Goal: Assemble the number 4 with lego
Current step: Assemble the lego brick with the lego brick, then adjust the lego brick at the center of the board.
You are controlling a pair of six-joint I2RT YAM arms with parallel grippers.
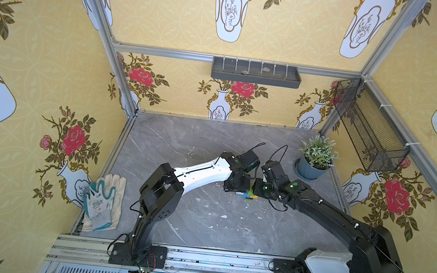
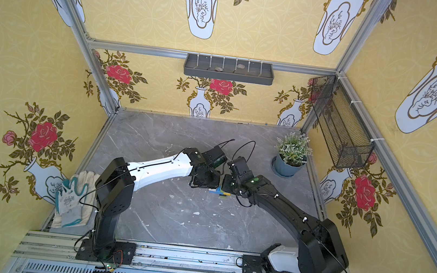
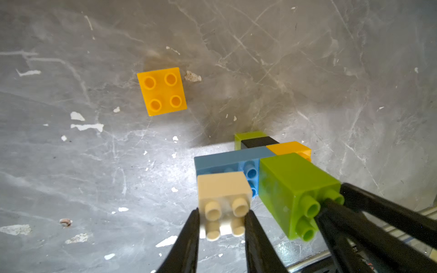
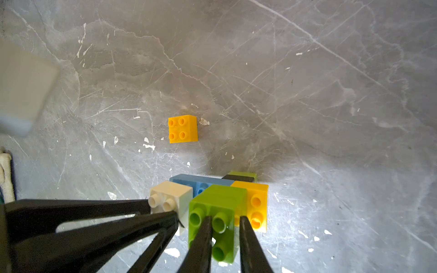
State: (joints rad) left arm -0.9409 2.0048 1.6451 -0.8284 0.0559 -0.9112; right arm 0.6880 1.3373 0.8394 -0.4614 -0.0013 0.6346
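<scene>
Left hand (image 3: 222, 217), nearest the lens, is clenched on the white brick (image 3: 223, 189); right hand (image 4: 225, 222) is clenched on a green brick (image 4: 216, 201). Both bricks belong to the unfinished number 4 (image 1: 245, 195), which is held above the table (image 1: 200, 225) just below frame centre in both top views. Farther off, one yellow brick (image 3: 162, 91) lies loose, well apart. Judged progress: six bricks appear joined; one remains to add.

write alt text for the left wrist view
The left tool pinches a white brick set on a blue brick's studs; beside it the right tool grips a green brick of the same cluster, which also holds a yellow brick. A loose yellow brick lies apart on the grey table.
</scene>
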